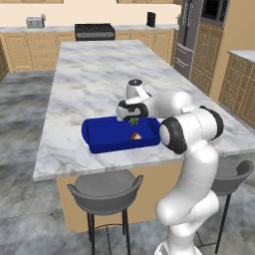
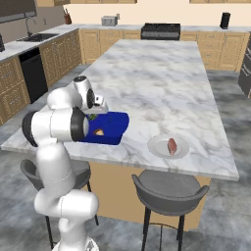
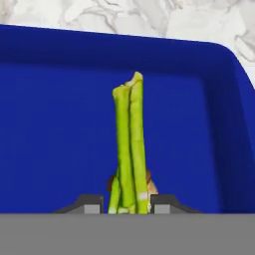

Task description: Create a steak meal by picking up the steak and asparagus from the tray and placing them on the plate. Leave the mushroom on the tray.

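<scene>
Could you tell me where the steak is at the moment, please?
The steak lies on the plate near the island's front edge, in the right base view well right of the blue tray, above the right-hand stool.

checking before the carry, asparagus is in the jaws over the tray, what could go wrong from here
1. The asparagus sticks far beyond the jaws, so it may swing or slip.
2. Its tip could catch the tray wall.
3. The steak takes up part of the plate, so the asparagus could land on it.
</scene>
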{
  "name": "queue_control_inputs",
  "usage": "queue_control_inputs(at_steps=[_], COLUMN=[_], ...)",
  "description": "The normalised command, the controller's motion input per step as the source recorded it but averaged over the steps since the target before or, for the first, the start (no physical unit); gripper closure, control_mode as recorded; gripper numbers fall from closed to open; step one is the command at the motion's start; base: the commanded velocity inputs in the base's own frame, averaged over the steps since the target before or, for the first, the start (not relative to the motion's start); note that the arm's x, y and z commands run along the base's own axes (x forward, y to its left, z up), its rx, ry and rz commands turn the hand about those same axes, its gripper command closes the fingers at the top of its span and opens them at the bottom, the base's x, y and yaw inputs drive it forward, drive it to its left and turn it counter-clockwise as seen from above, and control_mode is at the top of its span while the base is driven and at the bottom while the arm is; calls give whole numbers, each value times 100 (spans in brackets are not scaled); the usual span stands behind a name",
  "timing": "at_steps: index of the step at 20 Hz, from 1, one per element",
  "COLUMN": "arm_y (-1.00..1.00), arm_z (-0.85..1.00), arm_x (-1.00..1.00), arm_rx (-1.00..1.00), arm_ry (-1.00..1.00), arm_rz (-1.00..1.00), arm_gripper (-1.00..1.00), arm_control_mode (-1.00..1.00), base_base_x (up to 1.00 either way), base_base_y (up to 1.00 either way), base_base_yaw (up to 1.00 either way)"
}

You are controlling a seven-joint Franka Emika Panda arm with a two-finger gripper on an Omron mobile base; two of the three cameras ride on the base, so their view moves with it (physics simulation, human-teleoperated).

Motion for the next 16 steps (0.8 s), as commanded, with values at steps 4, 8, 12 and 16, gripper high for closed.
queue_control_inputs(at_steps=[4, 8, 12, 16], arm_y=[-96, -100, -100, -100], arm_z=[27, 5, 4, 0], arm_x=[-58, -47, -26, -5], arm_rx=[0, 0, 0, 0], arm_ry=[0, 0, 0, 0], arm_rz=[0, 0, 0, 0], arm_gripper=[100, 100, 100, 100], arm_control_mode=[-100, -100, -100, -100], base_base_x=[0, 0, 0, 0], base_base_y=[0, 0, 0, 0], base_base_yaw=[0, 0, 0, 0])
